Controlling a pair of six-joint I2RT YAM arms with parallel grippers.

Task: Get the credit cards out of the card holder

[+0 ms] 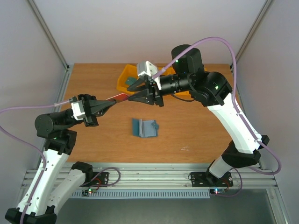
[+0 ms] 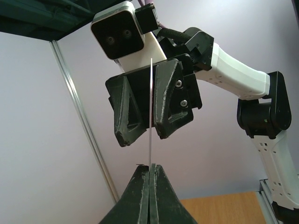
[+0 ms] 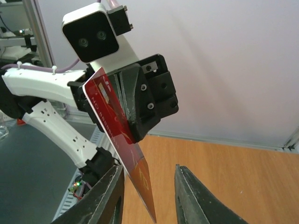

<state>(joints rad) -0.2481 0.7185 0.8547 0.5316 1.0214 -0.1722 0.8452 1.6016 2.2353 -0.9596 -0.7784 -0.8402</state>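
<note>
Nearest the arm bases, the slate-blue, book-like folding card holder (image 1: pixel 144 127) lies opened flat on the brown wooden table (image 1: pixel 196 133), lighter inner pockets facing up, with neither gripper touching it. Further in and above the table, the left gripper (image 1: pixel 108 103) has its jaws pressed together on one short end of a thin red plastic credit card (image 1: pixel 119 97). In the left wrist view the two black fingers (image 2: pixel 140 196) meet with no visible gap, and the red card (image 2: pixel 150 116) rises from between them edge-on as a thin line. The card is held clear of the table and spans the gap to the right gripper (image 1: pixel 131 93), whose jaws are spread, one on each side of the card's free end. In the right wrist view the card (image 3: pixel 117 135) hangs between the two separated fingers (image 3: pixel 198 198). It is close to the finger on the left of that view and clearly apart from the other; contact with the nearer finger cannot be determined. The left gripper (image 3: pixel 135 109) is visible beyond, clamped on the card's upper end. Farthest back, a yellow plastic bin (image 1: pixel 124 79) sits at the rear edge of the table, behind the right gripper.
</note>
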